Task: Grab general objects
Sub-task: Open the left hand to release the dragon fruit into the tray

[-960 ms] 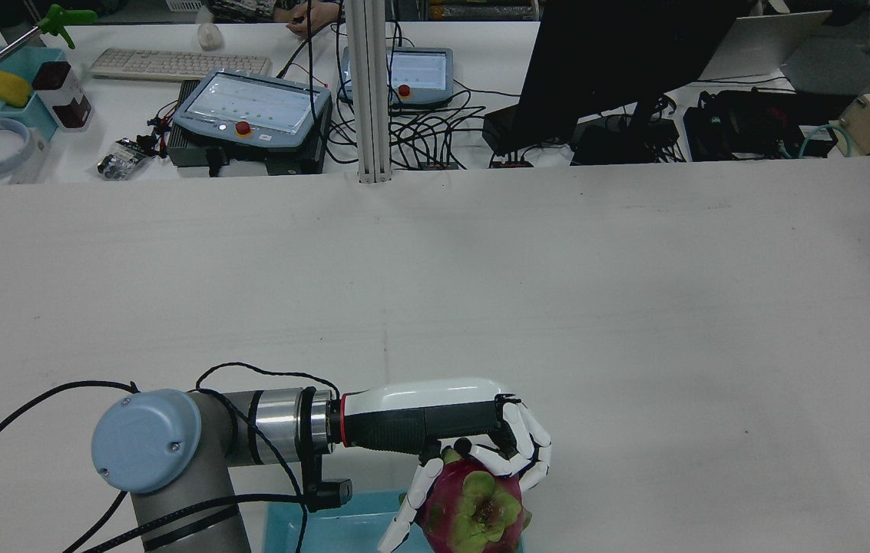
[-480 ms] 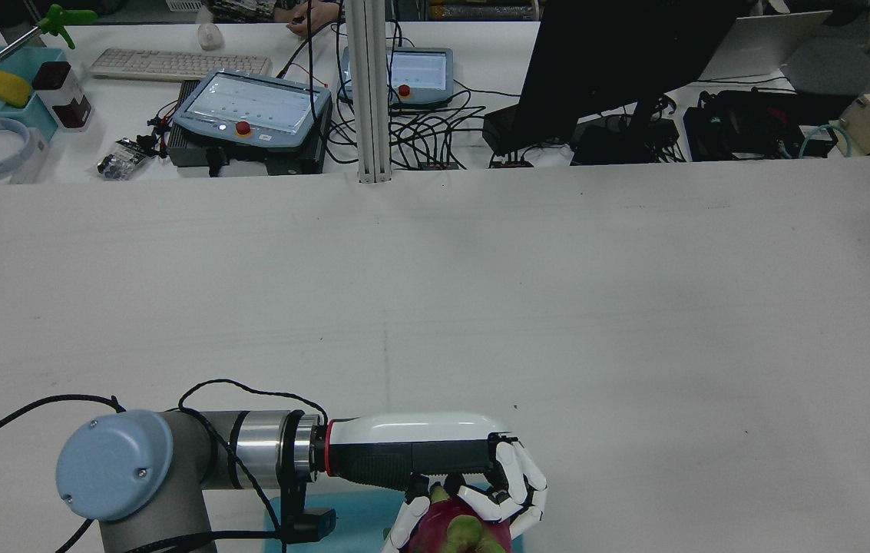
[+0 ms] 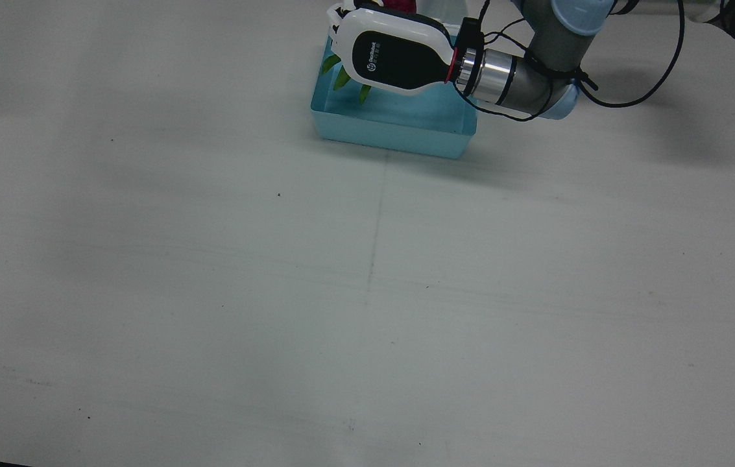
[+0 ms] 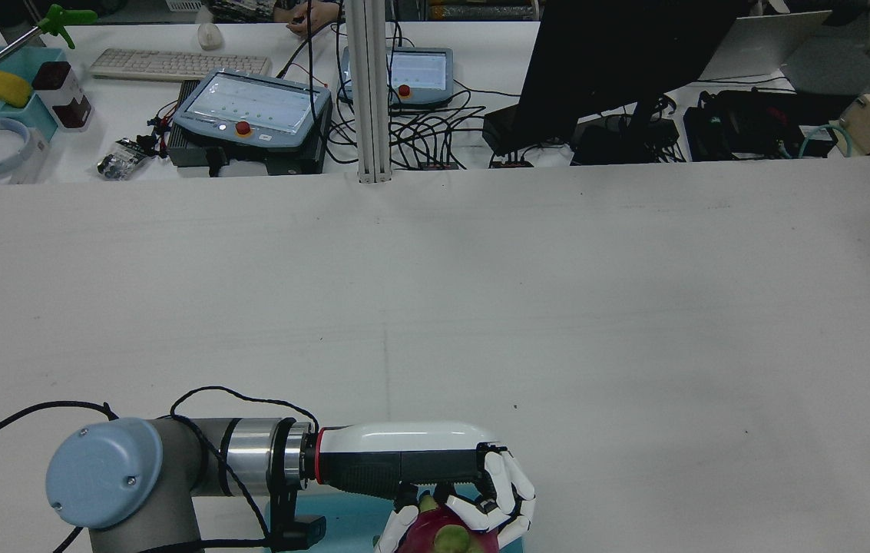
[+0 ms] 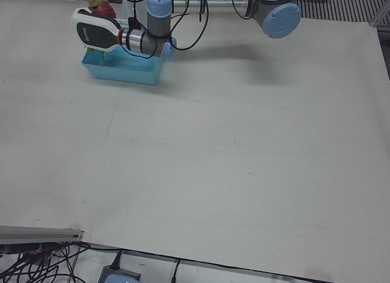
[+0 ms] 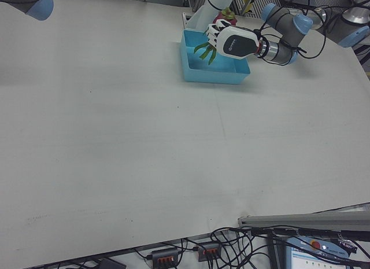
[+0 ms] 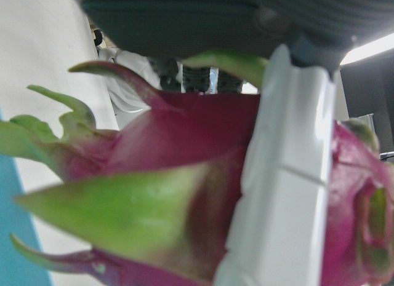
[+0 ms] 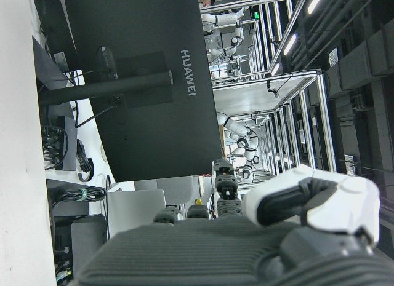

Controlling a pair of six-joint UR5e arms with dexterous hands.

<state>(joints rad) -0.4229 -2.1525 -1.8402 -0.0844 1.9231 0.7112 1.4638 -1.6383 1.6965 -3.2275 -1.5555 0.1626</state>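
Note:
My left hand is shut on a magenta dragon fruit with green scales. It holds the fruit over the far-right end of a light blue bin close to the robot's side of the table. In the front view the hand covers most of the fruit, and the green leaf tips hang down inside the bin. In the left hand view the fruit fills the picture with a white finger across it. My right hand shows only in its own view, away from the table and holding nothing.
The bin also shows in the left-front view and the right-front view. A black monitor, teach pendants and cables lie beyond the table's far edge. The white table spreads wide in front.
My left hand, with the dragon fruit in it, has moved back toward the robot's side and down, settling over the blue bin. Its grip is starting to loosen.

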